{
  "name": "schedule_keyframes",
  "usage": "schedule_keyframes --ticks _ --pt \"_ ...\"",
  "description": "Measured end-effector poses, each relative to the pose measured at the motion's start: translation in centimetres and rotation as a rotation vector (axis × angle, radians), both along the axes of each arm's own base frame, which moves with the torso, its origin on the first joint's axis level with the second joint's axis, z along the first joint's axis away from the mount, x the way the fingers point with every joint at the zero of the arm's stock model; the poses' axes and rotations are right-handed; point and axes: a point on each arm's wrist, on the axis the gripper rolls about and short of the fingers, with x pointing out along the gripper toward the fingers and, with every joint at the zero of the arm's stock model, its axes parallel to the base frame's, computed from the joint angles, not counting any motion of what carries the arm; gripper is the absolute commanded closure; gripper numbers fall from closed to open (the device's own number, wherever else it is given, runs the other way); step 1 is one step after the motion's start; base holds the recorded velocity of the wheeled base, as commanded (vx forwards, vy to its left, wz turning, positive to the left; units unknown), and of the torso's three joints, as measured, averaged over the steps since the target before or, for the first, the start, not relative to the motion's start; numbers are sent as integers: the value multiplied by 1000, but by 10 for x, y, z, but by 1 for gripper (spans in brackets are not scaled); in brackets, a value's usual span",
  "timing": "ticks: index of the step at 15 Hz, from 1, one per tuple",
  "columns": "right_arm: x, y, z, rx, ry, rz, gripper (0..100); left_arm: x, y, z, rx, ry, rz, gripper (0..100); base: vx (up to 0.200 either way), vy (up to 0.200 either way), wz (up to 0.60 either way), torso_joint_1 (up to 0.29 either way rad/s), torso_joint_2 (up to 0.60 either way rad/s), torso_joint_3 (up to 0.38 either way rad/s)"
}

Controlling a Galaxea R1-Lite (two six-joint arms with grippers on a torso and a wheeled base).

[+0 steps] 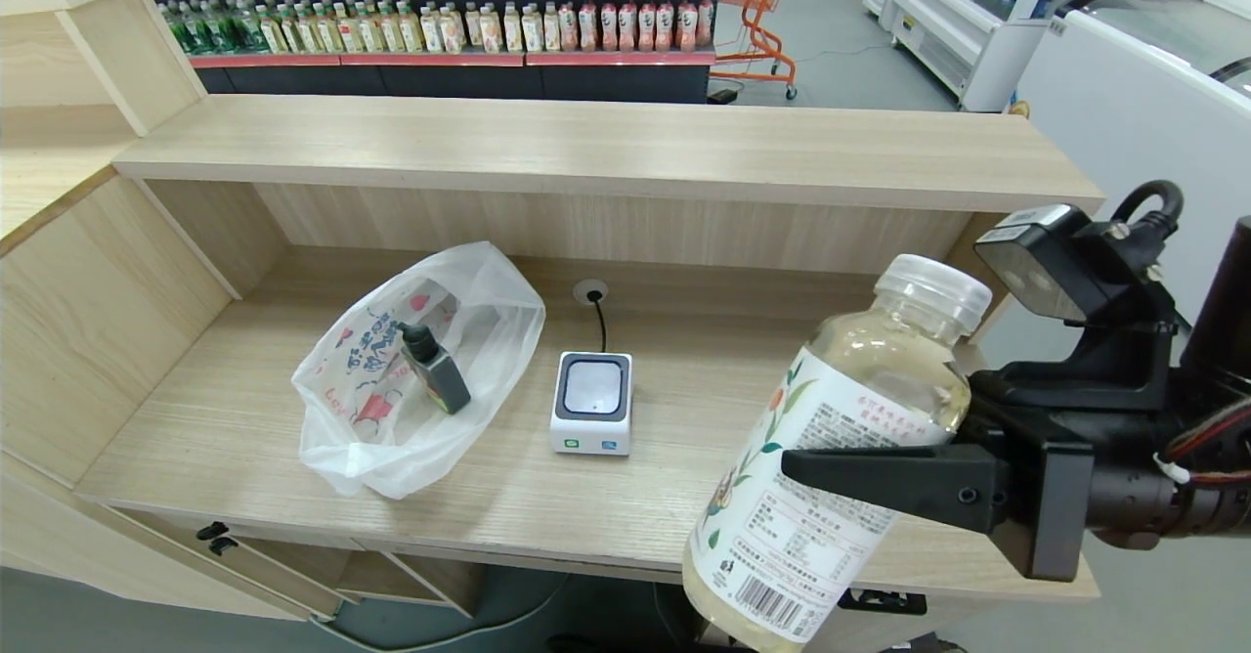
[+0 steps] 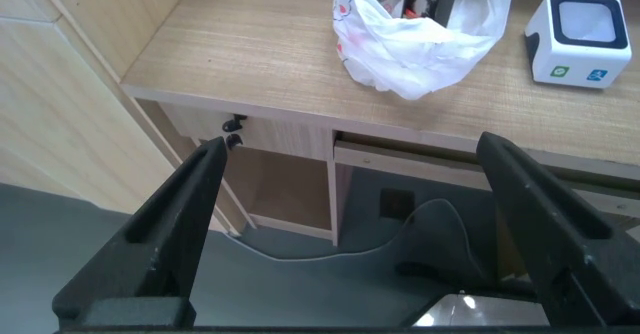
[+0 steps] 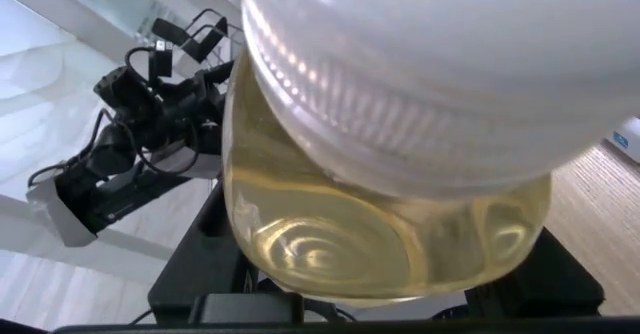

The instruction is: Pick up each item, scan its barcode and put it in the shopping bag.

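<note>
Currently, head view: the right hand (image 1: 821, 459) is clenched around a clear bottle (image 1: 850, 399) of pale drink, held tilted above the desk's (image 1: 195, 438) front right corner, cap up. Its barcode (image 1: 772, 602) sits low on the label, facing up and forward, away from the scanner (image 1: 591, 402). The scanner stands mid-desk, window up, with its cord (image 1: 598, 326) running to the back. The shopping bag (image 1: 342, 438) lies just beside it toward the left edge, mouth open, with a dark bottle (image 1: 435, 370) inside.

Judgement: the scan step is in hand, not yet done. The next move calls for carrying the bottle over the scanner and rolling the barcode down toward the window, then on to the bag.

Room: bare desk lies between the scanner and the right edge. The raised ledge (image 1: 586, 145) limits reach at the back.

Left wrist view: the left hand (image 2: 350, 154) is released and empty, hanging off the front edge. The bag (image 2: 410, 44) and scanner (image 2: 580, 39) lie beyond.

Right wrist view: the bottle's cap (image 3: 440, 74) and pale liquid sit close up.
</note>
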Motion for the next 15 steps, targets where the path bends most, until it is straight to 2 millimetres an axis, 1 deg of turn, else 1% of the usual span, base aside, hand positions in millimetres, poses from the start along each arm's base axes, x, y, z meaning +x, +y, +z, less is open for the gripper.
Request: schedule_keyframes --ticks 4,5,6,8,10,11,13,15 --pt "0 -1 -1 -5 -16 -14 100 0 0 0 0 0 0 0 0 0 0 0 0 0" --pt "0 -2 -1 -9 -35 -20 100 0 0 0 0 0 0 0 0 0 0 0 0 0" --pt "2 -4 -1 -26 -105 -34 100 0 0 0 0 0 0 0 0 0 0 0 0 0" --pt "12 -19 -5 -119 -387 -99 100 0 0 0 1 0 0 0 0 0 0 0 0 0" --pt "28 -45 -10 -273 -703 -203 100 0 0 0 1 0 0 0 0 0 0 0 0 0" --pt "35 -59 -11 -354 -833 -251 100 0 0 0 0 0 0 0 0 0 0 0 0 0" --pt "44 -81 -12 -504 -1048 -313 100 0 0 0 0 0 0 0 0 0 0 0 0 0" --pt "51 -95 -10 -620 -1186 -353 100 0 0 0 0 0 0 0 0 0 0 0 0 0"
